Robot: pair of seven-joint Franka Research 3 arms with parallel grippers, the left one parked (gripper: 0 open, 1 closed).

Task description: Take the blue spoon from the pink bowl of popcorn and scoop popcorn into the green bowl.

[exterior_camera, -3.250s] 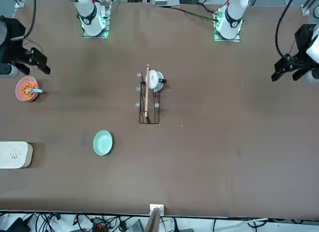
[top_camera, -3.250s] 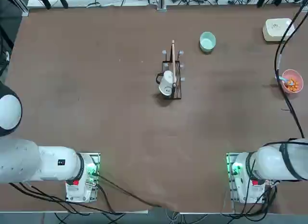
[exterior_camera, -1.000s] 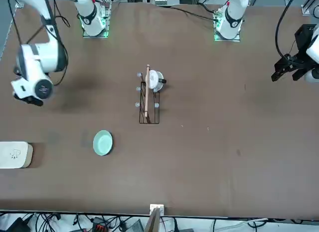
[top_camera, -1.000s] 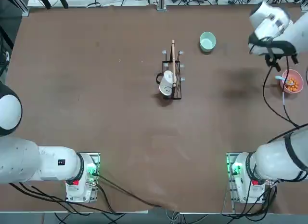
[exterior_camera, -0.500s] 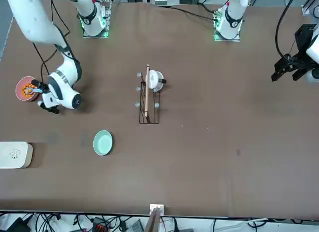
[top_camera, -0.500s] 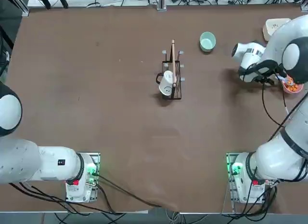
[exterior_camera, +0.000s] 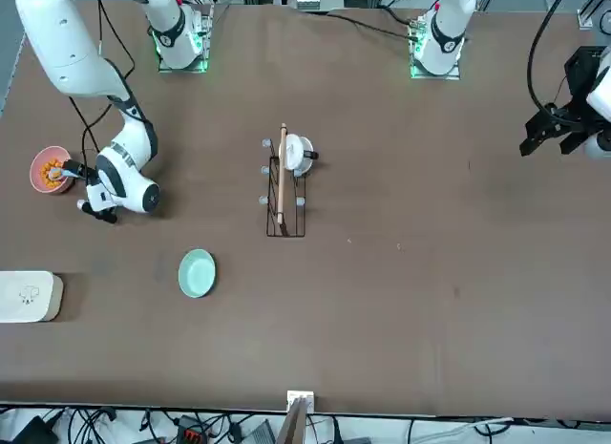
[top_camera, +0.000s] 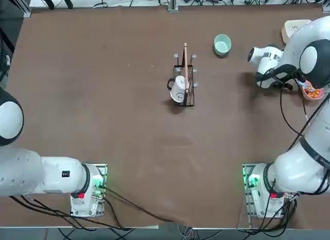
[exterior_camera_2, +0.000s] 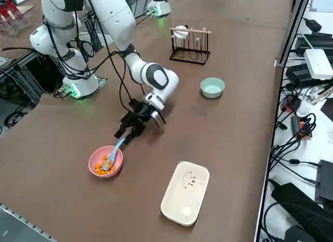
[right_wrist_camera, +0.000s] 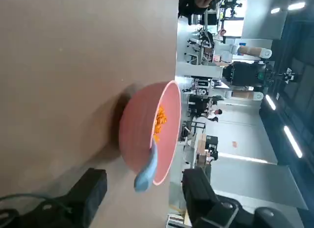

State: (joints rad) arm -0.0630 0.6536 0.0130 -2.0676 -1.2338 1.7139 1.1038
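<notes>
The right gripper has come low over the brown surface and now sits just beside the pink bowl, its black fingers spread wide on either side of the blue spoon's handle without closing on it. Half a second ago the wrist stood almost in the same place; since then it has edged only a little away from the bowl, whereas a second ago the arm was still raised well above the far right corner, and before that it was out of the way entirely. The blue spoon leans on the rim of the pink bowl, its bowl end down among the popcorn and its handle sticking out over the edge toward the gripper, as the wrist view shows with the handle tip hanging between the two fingers. The pink bowl has not shifted, and the orange popcorn is all inside it. The green bowl stands well apart from the pink one, farther across the surface, unmoved. A wire rack with a white mug sits near the middle, and a cream box lies near the pink bowl.
</notes>
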